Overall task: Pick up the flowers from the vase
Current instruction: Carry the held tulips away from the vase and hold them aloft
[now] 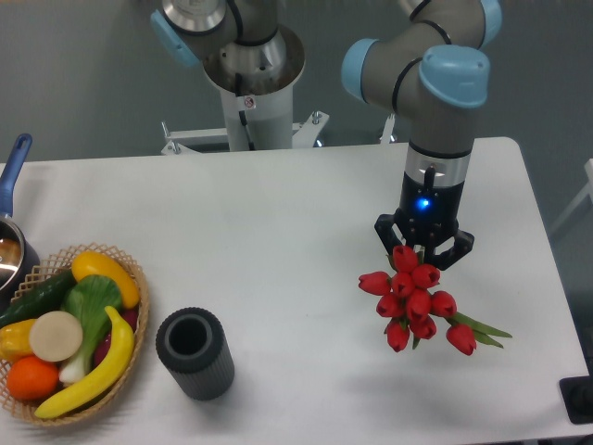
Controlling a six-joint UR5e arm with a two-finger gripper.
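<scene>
Red tulip bunch (pixel 414 301) sits right of centre in the frame, hanging below the gripper (pixel 423 252), well apart from the vase (pixel 195 353) at lower left. Jaws are clamped on the stem end of the bunch, with the buds fanning down and toward the camera and green leaf tips poking out lower right. The bunch is lifted clear of the white tabletop (pixel 278 232). Vase stands upright, its round hollow bare, so the flowers are already out of it; the pick looks done, and what remains is likely just carry or set-down. Grip is at the stems, probably because the buds are soft and bulky while the stems give a narrow firm hold. Arm comes down near vertical from the upper right, wrist light glowing blue. Wicker basket (pixel 132 278) of fruit and vegetables is at the left edge, just beside the vase, with a blue-handled pot (pixel 13 167) at far left, partly cut off. Risk: the bunch sagging or slipping, since its weight hangs off to one side.
</scene>
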